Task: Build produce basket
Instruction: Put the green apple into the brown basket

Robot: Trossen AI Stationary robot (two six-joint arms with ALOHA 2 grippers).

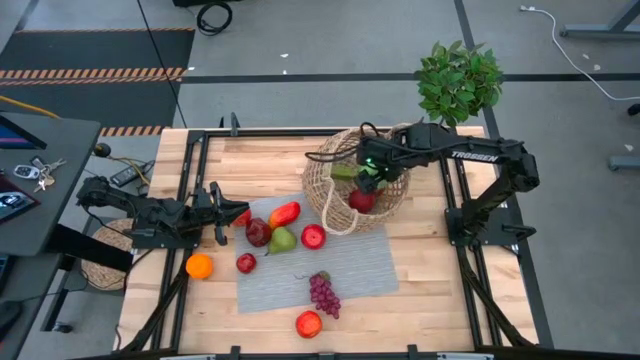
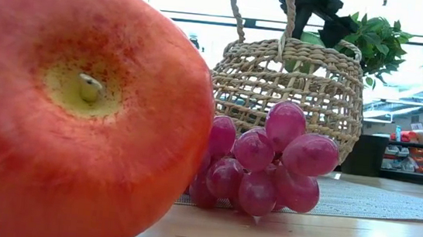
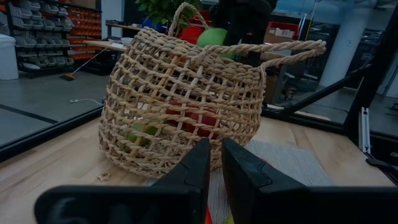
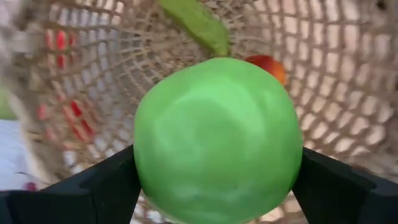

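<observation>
Over the far middle of the wooden table [image 1: 420,300], the wicker basket [image 1: 335,185] stands at the back edge of a grey mat [image 1: 350,265], and the right gripper [image 1: 368,176] hangs above its open mouth. Its fingers [image 4: 93,183] are spread wide around a round green fruit [image 4: 217,140], one pressed against each side, so the fruit is held directly over the basket's inside. Lower in the basket lie a red fruit [image 1: 362,200] and, seen through the weave from the left wrist view, a green piece [image 3: 140,132] beside more red. A long green piece [image 4: 196,25] rests against the inner wall. Outside the basket, on the mat, sit a dark red apple [image 1: 258,232], a green pear [image 1: 282,240], a red-orange pepper [image 1: 285,213], two small red fruits [image 1: 313,236] and the purple grapes [image 1: 323,292]. An orange [image 1: 200,266] and a red-yellow apple [image 1: 308,323] lie on bare wood. The left gripper [image 1: 222,213] waits at the mat's left edge, fingers [image 3: 193,174] pressed together and empty. A potted plant [image 1: 458,80] stands beyond the table's far edge.
</observation>
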